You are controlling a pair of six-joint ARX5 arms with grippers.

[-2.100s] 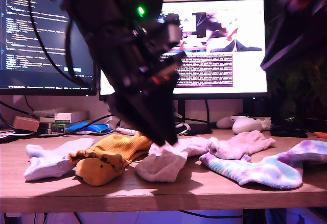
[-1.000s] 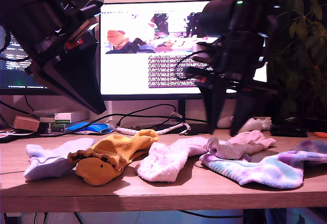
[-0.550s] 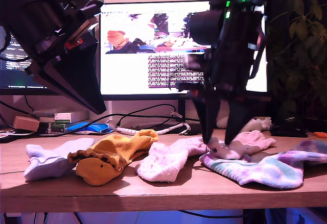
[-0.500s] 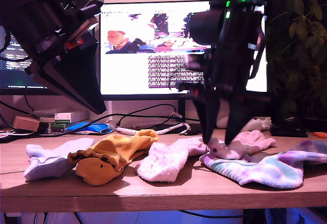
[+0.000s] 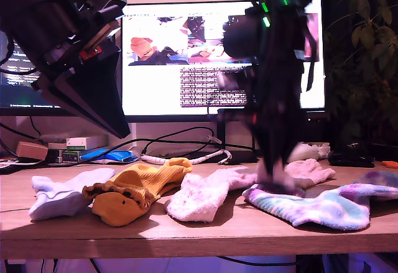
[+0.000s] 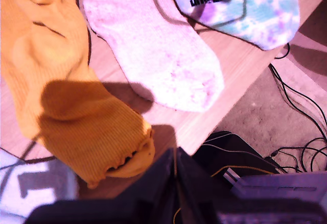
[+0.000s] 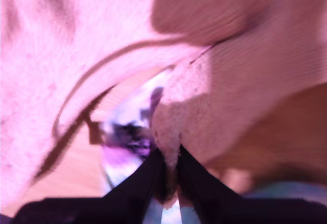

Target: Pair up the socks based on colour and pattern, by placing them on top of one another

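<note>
Second gripper [image 5: 273,180] is down at the desk [image 5: 186,232], toward the exterior view's right. In the second wrist view its fingers [image 7: 153,175] are nearly closed, with a fold of the second pink sock [image 7: 240,96] pinched between the tips. I judge this a grip just taken; no lift is visible.

That sock [image 5: 308,172] lies behind the tie-dye sock [image 5: 317,206] and touches it. Its long axis runs roughly across the exterior view. The pinch is at the end nearer the matching first pink sock [image 5: 202,193].

The first pink sock lies at the desk's middle, toe toward the front edge, just beside the orange sock [image 5: 134,192]. From the held sock, it lies toward the exterior view's left, so the carry should run that way, low over the tie-dye sock's end. Risk: the tie-dye sock may drag along.

First gripper [image 6: 173,170] hangs high at the exterior view's left [image 5: 93,99], above the orange sock [image 6: 61,96]. Its fingers meet at the tips and hold nothing. It is nearer the white sock [image 5: 62,192] than the pink ones.
</note>
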